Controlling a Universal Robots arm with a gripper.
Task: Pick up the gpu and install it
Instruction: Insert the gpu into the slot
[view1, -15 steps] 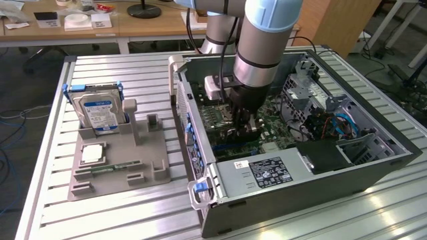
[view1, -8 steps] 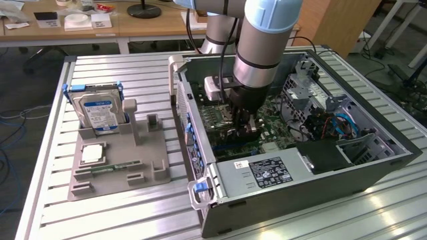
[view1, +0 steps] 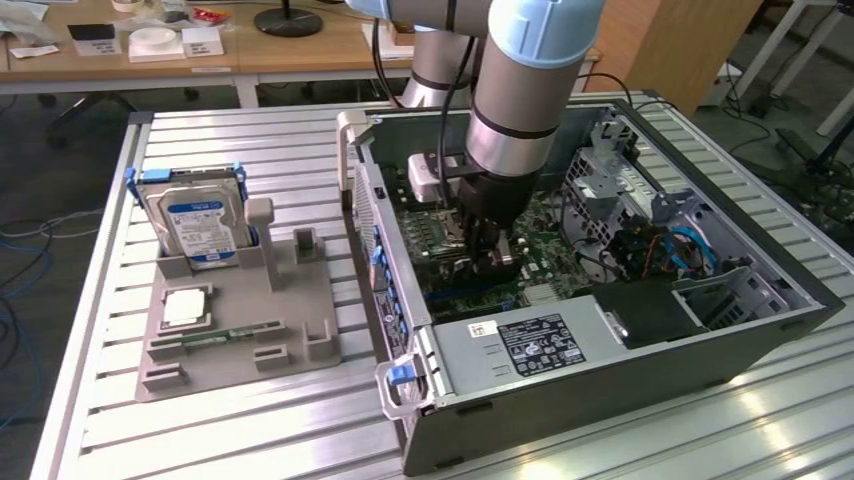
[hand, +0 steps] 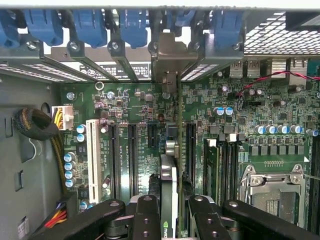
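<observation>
While the arm reaches down into the open computer case, its gripper is clamped on the gpu, the two black fingers pressing against the card's opposite faces. Seen edge-on in the wrist view, the gpu stands upright over the green motherboard, in line with the black expansion slots and close beside one of them; whether its edge is already seated in a slot cannot be told. Its pale metal end bracket points at the case's rear wall, reaching up among the blue slot latches. A white slot lies further along the board, next to a row of blue-topped capacitors, and a sleeved cable bundle curls at the board's edge. The silver CPU socket sits on the other side of the card, past the memory slots. In the exterior view, the case lies on its side on a slatted metal table, with the power supply at its near end. On the exterior view's left a grey fixture tray holds a hard drive with a blue label standing upright, a flat processor and a slim green memory stick.
</observation>
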